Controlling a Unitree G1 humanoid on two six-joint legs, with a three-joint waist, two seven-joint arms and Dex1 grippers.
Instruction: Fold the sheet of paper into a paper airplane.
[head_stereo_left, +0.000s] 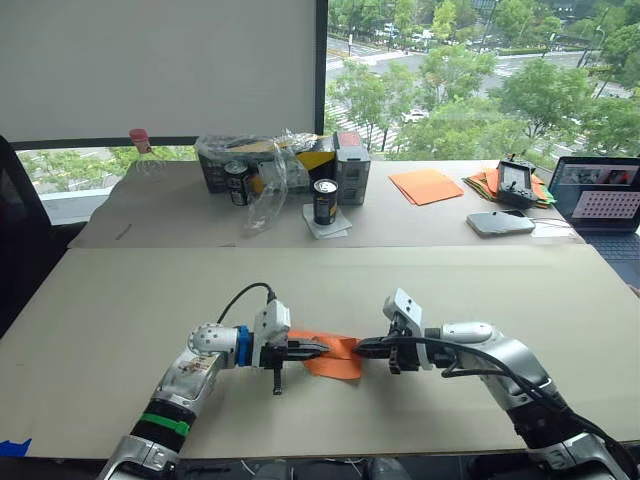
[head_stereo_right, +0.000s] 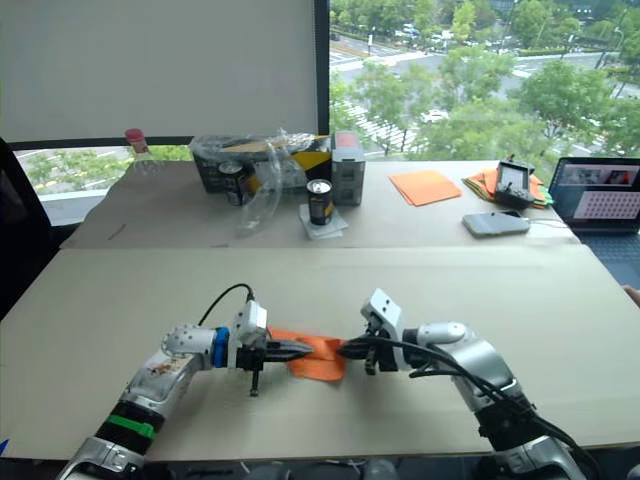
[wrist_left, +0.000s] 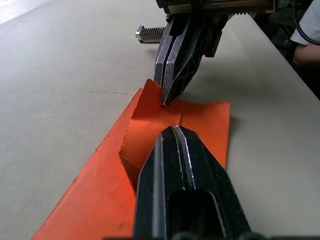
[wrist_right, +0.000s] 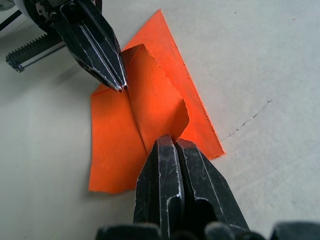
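The sheet of paper is bright orange and folded into a narrow layered shape. It lies on the near table between my two grippers. A creased flap stands up along its middle. My left gripper comes in from the left, shut, with its tips at one end of that raised flap. Facing it from the right, my right gripper is also shut and nips the flap's other end. The two sets of tips sit a few centimetres apart over the paper.
On the far table stand a black can, a second can, boxes with a clear plastic bag, smooth orange sheets, a multicoloured paper pile, a phone and a laptop. A person's sleeve shows at the table's edge.
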